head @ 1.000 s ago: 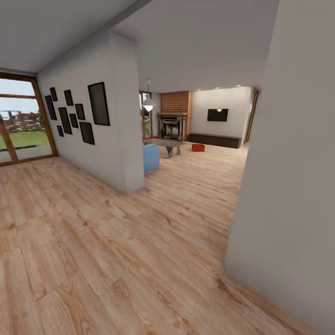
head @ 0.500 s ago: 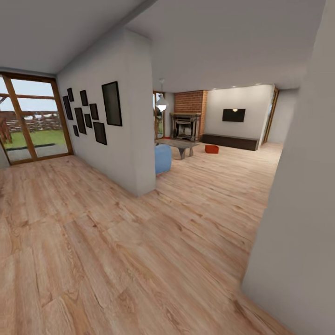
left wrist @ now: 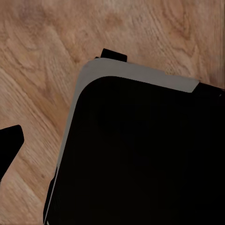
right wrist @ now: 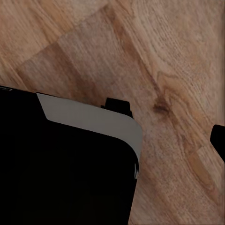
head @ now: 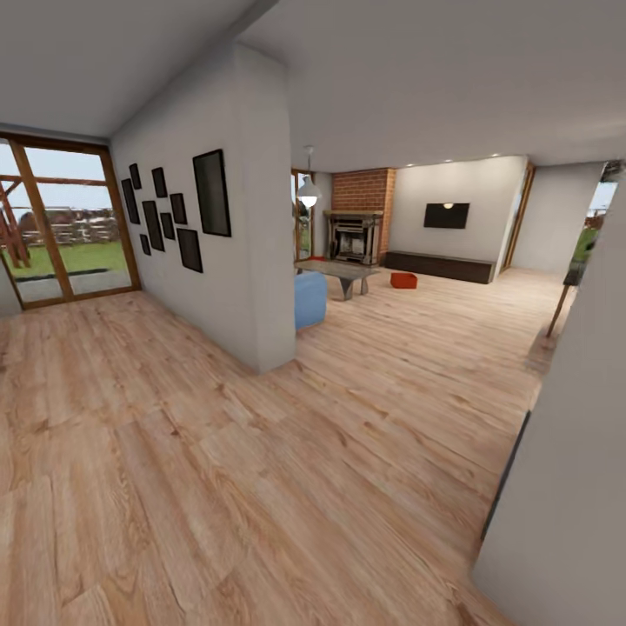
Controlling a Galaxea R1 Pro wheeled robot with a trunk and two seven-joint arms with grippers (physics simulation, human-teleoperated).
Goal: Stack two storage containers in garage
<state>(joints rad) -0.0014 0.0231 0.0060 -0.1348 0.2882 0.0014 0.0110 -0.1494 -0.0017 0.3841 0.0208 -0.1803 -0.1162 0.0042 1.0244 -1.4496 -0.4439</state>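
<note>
The living room (head: 452,261) is seen far ahead; one red-orange bin (head: 403,279) rests on its plank floor (head: 348,409) near the cabinet (head: 439,266). Probably light, stiff, thin-walled; a rim grasp is advised. Gripper states cannot be told.

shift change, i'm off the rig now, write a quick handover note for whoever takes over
Grippers: the wrist views look down at the wood plank floor past the robot's dark base; a dark finger tip shows at an edge, but open or shut cannot be told. Nothing is seen held.
Things: one red-orange storage container sits on the floor far ahead in the living room, near the low dark cabinet and brick fireplace. A second cannot be made out.
Done: nothing moved yet.
Left: drive in, pick up the containers, carry them to the garage, stack them there.
</note>
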